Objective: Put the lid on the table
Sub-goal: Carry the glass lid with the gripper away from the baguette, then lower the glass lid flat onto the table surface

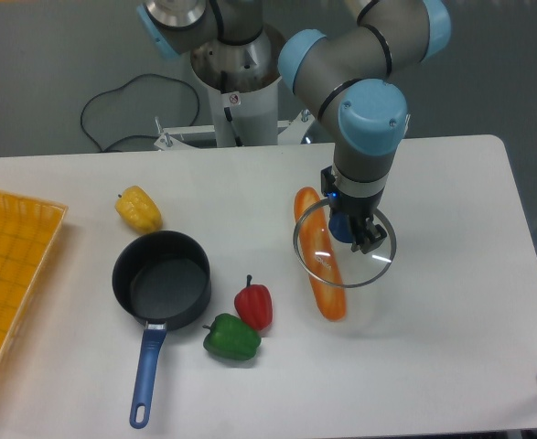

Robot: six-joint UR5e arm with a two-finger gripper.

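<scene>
Your lid [344,248] sits right of the surface's [442,329] middle, level, with its left half over the long orange baguette [319,268]; whether it touches the surface you cannot tell. Your claw [353,231] is clamped on the lid's centre knob. Toward the left edge lie the red pepper [253,305], green pepper [230,337], black saucepan [162,279], yellow pepper [138,208] and yellow tray [7,274].

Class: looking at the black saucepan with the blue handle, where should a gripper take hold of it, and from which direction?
Grip the saucepan by its blue handle, coming straight down from above. The handle lies flat and narrow, jutting toward the table's front edge, with bare table either side for the fingers.
</scene>
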